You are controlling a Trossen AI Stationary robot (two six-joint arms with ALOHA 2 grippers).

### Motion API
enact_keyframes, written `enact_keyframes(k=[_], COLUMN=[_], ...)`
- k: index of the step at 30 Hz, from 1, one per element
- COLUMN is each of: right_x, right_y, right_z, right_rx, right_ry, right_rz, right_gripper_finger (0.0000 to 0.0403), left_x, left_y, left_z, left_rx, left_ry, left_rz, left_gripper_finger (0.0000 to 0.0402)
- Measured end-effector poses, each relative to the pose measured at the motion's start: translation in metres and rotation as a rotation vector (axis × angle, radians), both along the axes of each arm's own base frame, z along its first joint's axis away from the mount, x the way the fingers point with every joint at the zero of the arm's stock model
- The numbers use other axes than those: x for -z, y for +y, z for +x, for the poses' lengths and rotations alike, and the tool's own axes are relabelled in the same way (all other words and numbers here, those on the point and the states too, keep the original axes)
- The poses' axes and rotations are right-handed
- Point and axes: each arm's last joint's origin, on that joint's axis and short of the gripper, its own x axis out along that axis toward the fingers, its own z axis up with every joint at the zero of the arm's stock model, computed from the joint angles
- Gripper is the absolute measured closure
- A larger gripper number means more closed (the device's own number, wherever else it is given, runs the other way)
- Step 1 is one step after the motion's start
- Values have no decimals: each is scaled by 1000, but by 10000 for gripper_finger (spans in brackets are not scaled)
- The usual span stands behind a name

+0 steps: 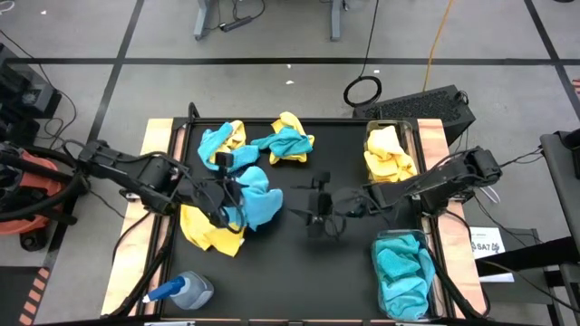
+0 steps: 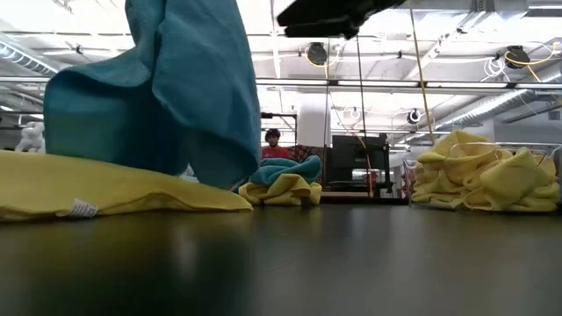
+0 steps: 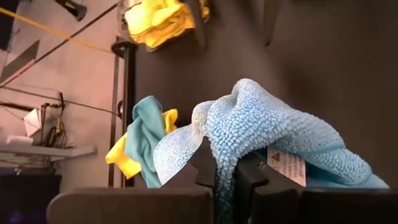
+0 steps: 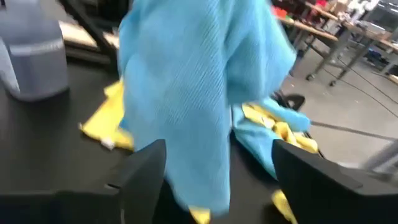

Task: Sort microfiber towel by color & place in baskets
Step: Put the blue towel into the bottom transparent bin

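My left gripper (image 1: 228,192) is shut on a teal-blue microfiber towel (image 1: 256,201) and holds it up over a yellow towel (image 1: 210,228) lying flat on the black table. In the low view the teal towel (image 2: 167,88) hangs down to the yellow one (image 2: 114,189). My right gripper (image 1: 313,204) stands open at mid-table, just right of the hanging towel (image 4: 199,93), apart from it in the high view. Two mixed teal and yellow heaps (image 1: 222,143) (image 1: 290,140) lie at the far side. The far right basket (image 1: 370,158) holds yellow towels, and the near right basket (image 1: 375,272) holds teal ones. My left gripper pinches a bunched fold of the teal towel (image 3: 225,155) between its two fingers (image 3: 249,180), which come slanting down from the table's left. The cloth bulges over the fingertips and hangs slack below them. Its lower end (image 2: 224,171) reaches the yellow towel.
A blue-capped spray bottle (image 1: 186,292) lies at the near left corner. Bare black table (image 1: 317,272) stretches between the yellow towel and the baskets. A person (image 2: 274,145) sits far off in the room behind the table.
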Motion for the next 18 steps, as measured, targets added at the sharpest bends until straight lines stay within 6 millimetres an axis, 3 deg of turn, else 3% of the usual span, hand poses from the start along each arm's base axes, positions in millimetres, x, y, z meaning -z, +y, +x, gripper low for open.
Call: enact_keyframes(k=[6, 18], right_x=[20, 66], right_y=[-16, -37], right_z=[21, 54], right_rx=[-30, -42], right_ry=[-8, -44], right_rz=[18, 10], right_gripper_finger=[98, 121], left_x=[9, 14], left_y=[-5, -11], left_z=[12, 25], left_rx=[26, 106], left_ry=[37, 37], left_rz=[28, -8], left_gripper_finger=[385, 384])
